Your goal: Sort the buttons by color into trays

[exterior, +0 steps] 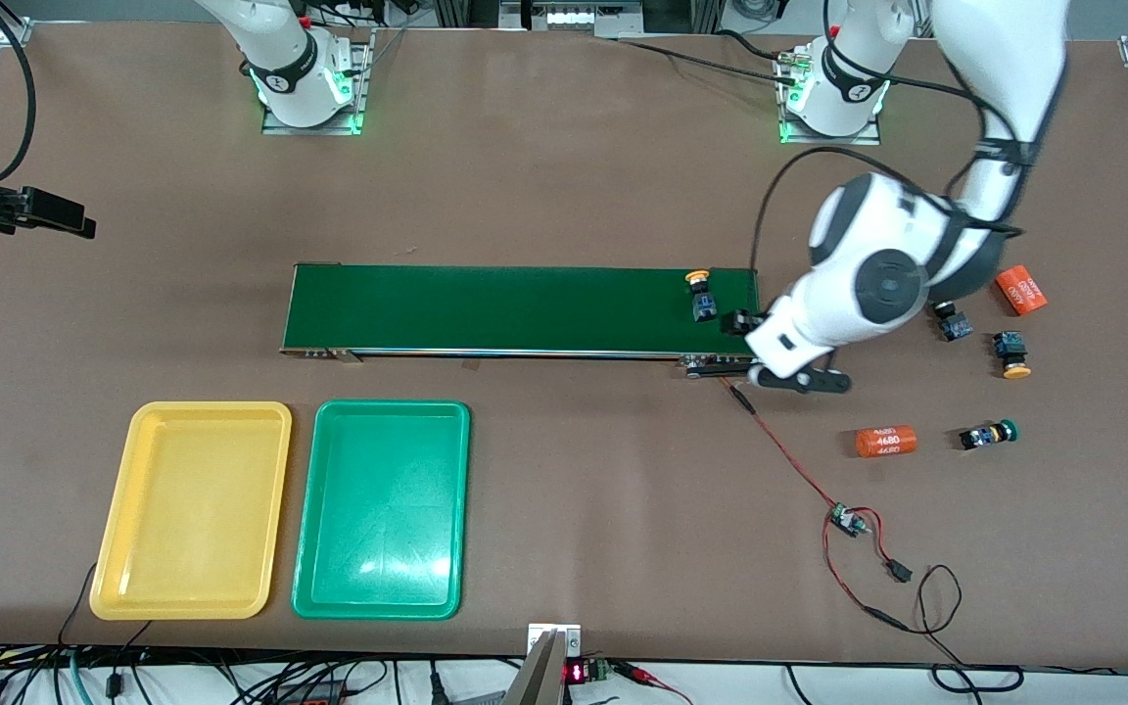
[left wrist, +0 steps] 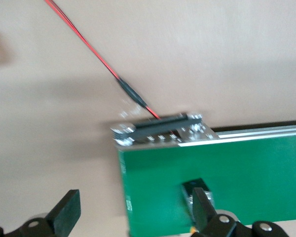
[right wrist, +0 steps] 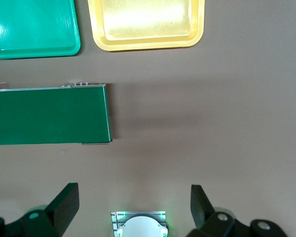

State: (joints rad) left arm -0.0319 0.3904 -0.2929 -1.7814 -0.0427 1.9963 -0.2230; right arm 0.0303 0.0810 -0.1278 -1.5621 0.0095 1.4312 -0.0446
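My left claw (exterior: 742,338) hangs with its fingers spread wide and nothing between them, over the conveyor belt (exterior: 525,308) at the end nearest my left arm's base. The yellow-capped button (exterior: 700,296) I would judge to matter next lies on the belt just beside that claw, toward the right arm's end. Its long axis runs across the belt's width, cap toward the belt's edge farther from the front camera, blue body toward the nearer edge. My right claw (right wrist: 133,207) waits, open, high over the counter near its own base. The yellow tray (exterior: 194,509) and green tray (exterior: 383,509) sit near the counter's front edge, both without buttons. Three more buttons lie on the counter toward my left arm's end.
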